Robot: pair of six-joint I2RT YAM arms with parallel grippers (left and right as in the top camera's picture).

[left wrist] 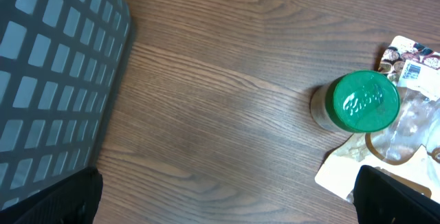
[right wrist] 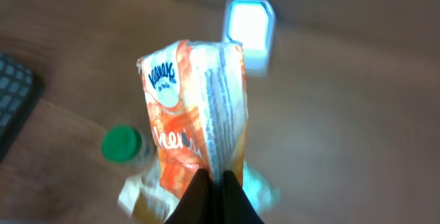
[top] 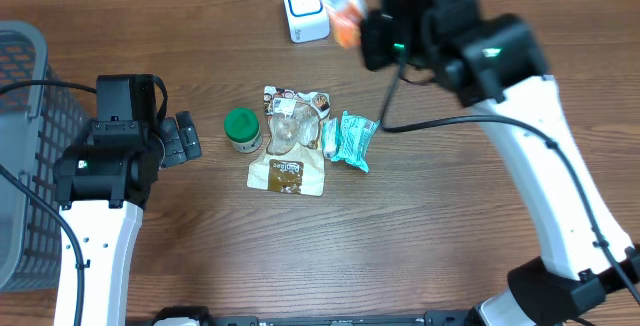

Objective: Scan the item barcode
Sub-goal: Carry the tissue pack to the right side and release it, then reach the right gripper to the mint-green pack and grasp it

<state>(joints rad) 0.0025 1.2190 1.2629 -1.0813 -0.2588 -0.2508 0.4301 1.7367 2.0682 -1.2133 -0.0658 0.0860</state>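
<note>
My right gripper [right wrist: 213,183] is shut on the lower edge of an orange and white tissue pack [right wrist: 196,93], held up off the table. In the overhead view the pack [top: 346,11] sits just right of the white barcode scanner [top: 304,6] at the table's back edge. The scanner's lit face [right wrist: 249,28] shows beyond the pack's top; the right wrist view is blurred. My left gripper [left wrist: 223,207] is open over bare wood, with nothing between its fingers [left wrist: 55,200], left of a green-lidded jar [left wrist: 364,100].
A grey mesh basket [top: 20,146] stands at the left edge. In the middle lie the green-lidded jar [top: 242,129], a brown snack pouch [top: 290,141] and a teal packet [top: 350,138]. A black cable [top: 440,123] runs along the right arm.
</note>
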